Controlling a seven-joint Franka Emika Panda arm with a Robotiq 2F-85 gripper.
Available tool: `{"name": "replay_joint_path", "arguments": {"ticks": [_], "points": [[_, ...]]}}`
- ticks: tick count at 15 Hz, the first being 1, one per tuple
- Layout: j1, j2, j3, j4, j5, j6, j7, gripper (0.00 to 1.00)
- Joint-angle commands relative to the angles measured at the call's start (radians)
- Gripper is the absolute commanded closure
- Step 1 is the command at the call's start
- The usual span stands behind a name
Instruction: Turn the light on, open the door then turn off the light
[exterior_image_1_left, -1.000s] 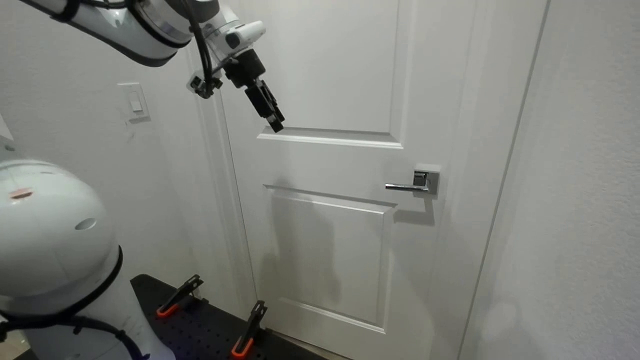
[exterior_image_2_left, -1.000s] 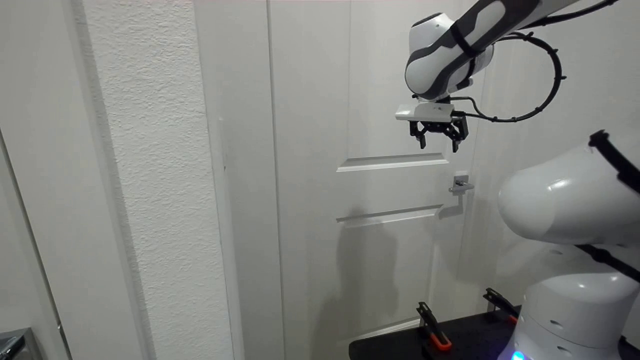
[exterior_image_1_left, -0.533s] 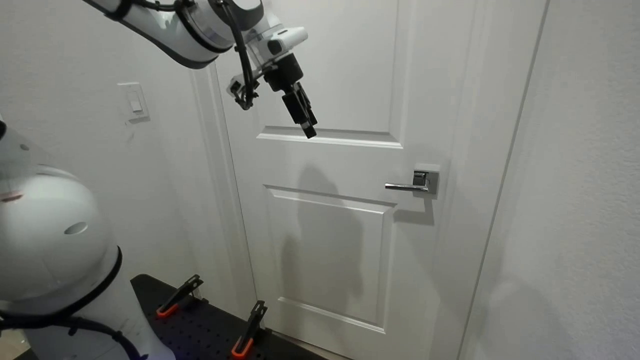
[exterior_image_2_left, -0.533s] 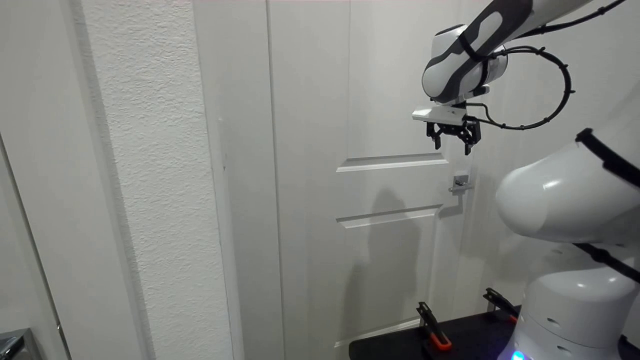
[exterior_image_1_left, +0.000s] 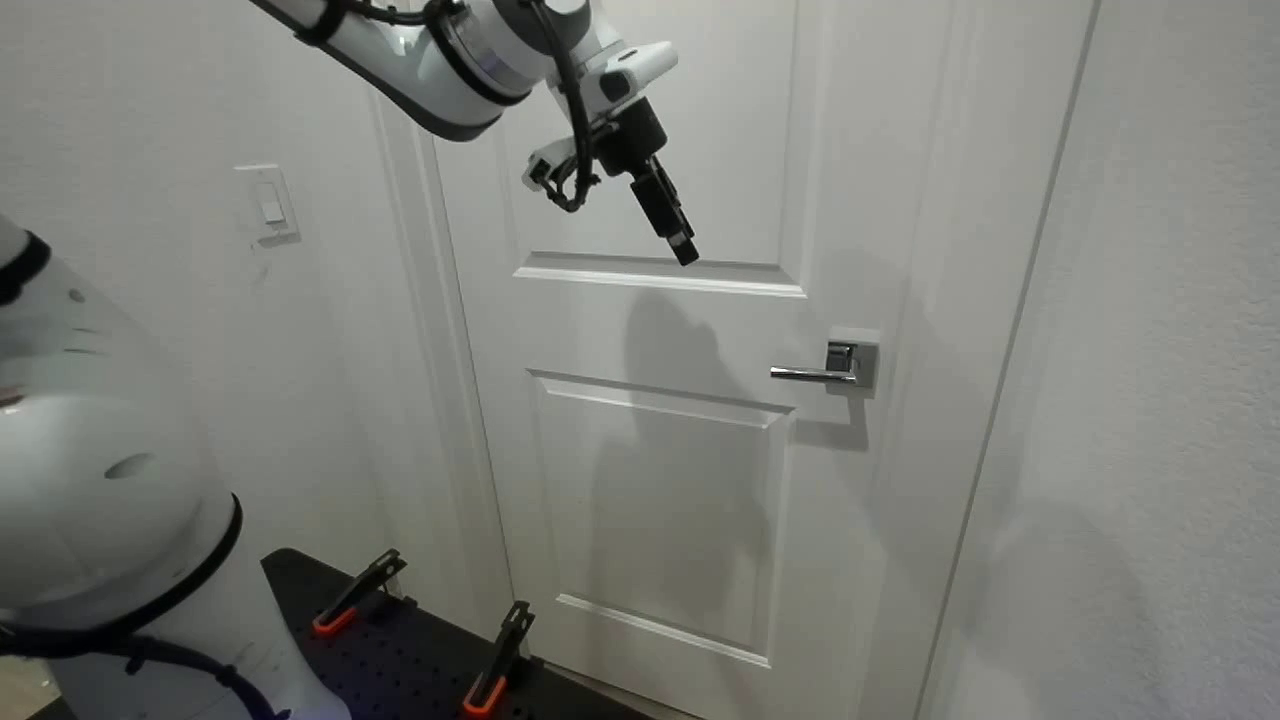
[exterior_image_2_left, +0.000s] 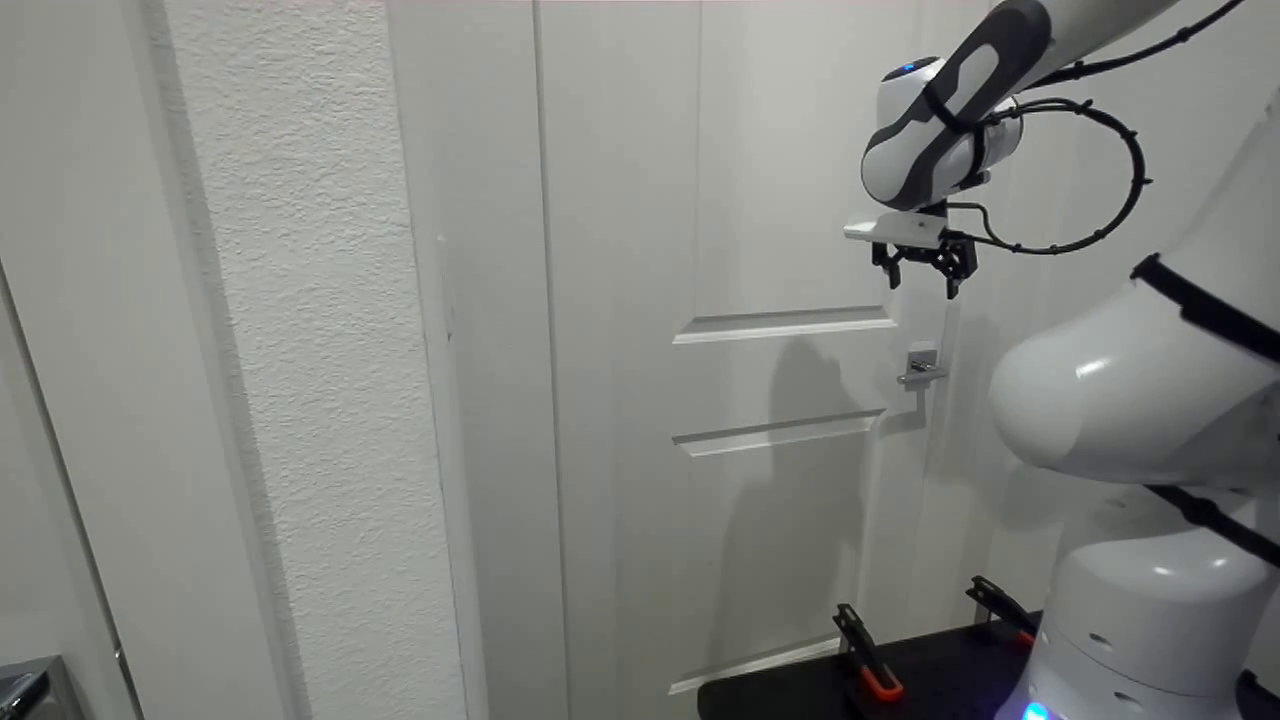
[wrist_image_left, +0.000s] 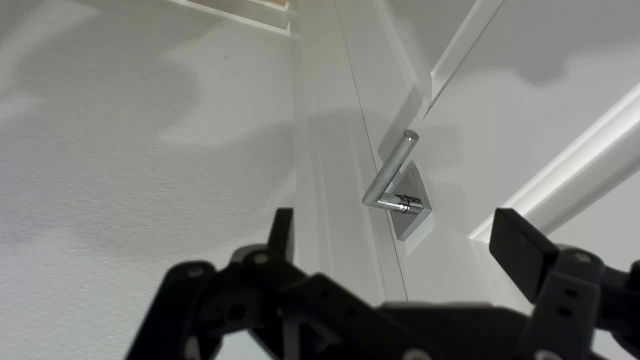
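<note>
The white door is closed, and in the wrist view just a thin line shows between it and its frame. It has big raised panels and a shiny silver handle that sticks out sideways. The robot's gripper is up in the air near the door, higher than the handle and apart from it. Its jaws are spread wide. The black fingers show low down in the wrist view, well apart, and the handle shows in the space between them, farther off.

The light switch is small and white. It is on the wall beside the door, on the side away from the handle, and the gripper is well apart from it. I can't tell which way the switch is pushed. The wall and the door look a bit gray.

In an exterior view the arm slants down from up high, and the gripper tilts too, with its fingers pointing down. A soft dark shadow lies on the door below the gripper. A black cable bends into a big loop next to the arm. Below, two black and orange clamps sit on a black board full of little holes.
</note>
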Motion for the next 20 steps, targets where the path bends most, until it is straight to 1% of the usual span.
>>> {"name": "replay_joint_path", "arguments": {"ticks": [1, 4, 10, 14, 20], "points": [[-0.028, 0.112, -0.034, 0.078, -0.068, 0.049, 0.037, 0.0], [-0.034, 0.196, -0.073, 0.129, -0.116, 0.094, 0.061, 0.0], [0.006, 0.357, -0.158, 0.217, -0.197, 0.214, 0.138, 0.0], [0.05, 0.449, -0.209, 0.268, -0.202, 0.256, 0.158, 0.0], [0.127, 0.574, -0.282, 0.313, -0.2, 0.311, 0.181, 0.0]]}}
